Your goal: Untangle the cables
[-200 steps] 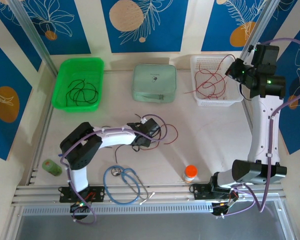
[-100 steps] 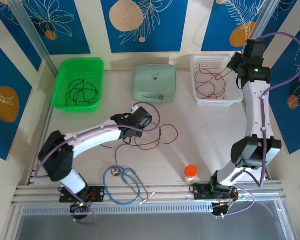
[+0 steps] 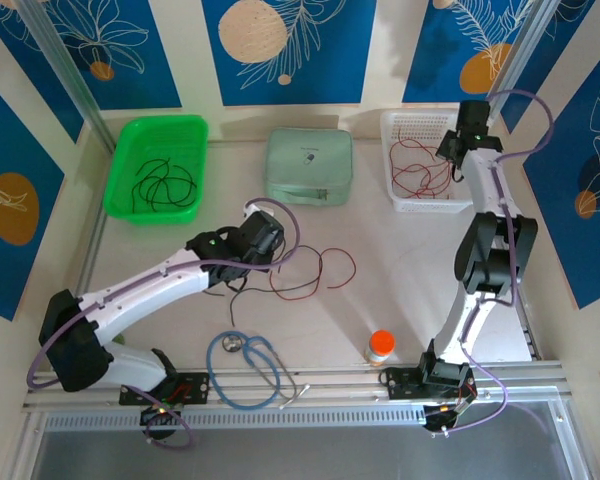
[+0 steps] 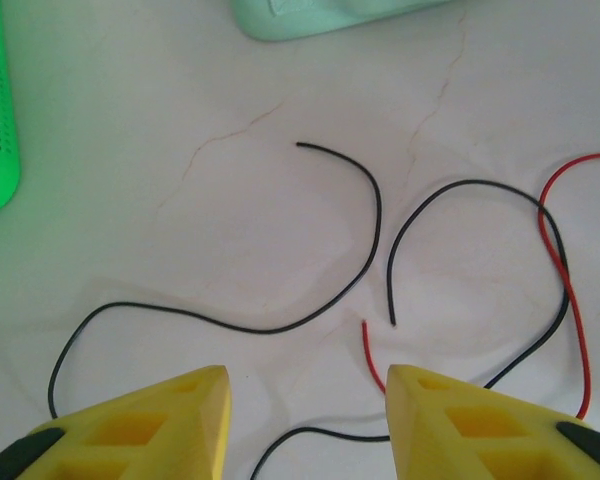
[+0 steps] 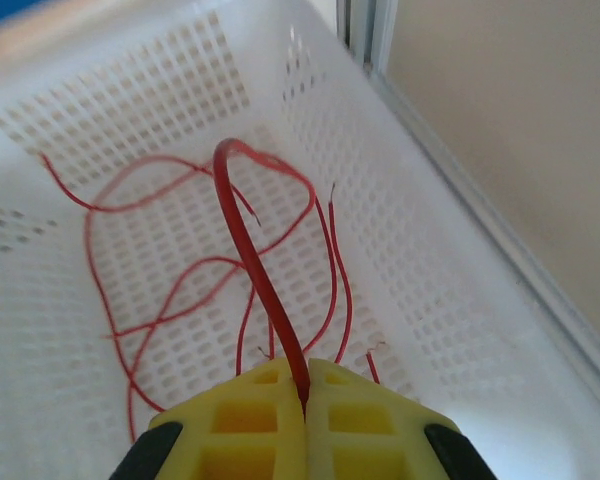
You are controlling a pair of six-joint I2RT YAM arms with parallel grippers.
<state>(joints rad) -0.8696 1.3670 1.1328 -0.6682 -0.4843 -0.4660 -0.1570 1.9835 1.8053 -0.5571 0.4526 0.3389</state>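
The left gripper (image 4: 308, 400) is open. The black cable (image 4: 377, 215) lies on the table just ahead of it, running mostly sideways. The right gripper (image 5: 306, 395) is closed on a red cable (image 5: 243, 240) over the white basket (image 5: 170, 80).

The left arm (image 3: 150, 285) reaches toward 2 o'clock, left gripper (image 4: 305, 405) partly open. The right arm (image 3: 488, 250) stretches toward 12 o'clock, right gripper (image 5: 306, 385) pinching a red cable (image 5: 242, 225).
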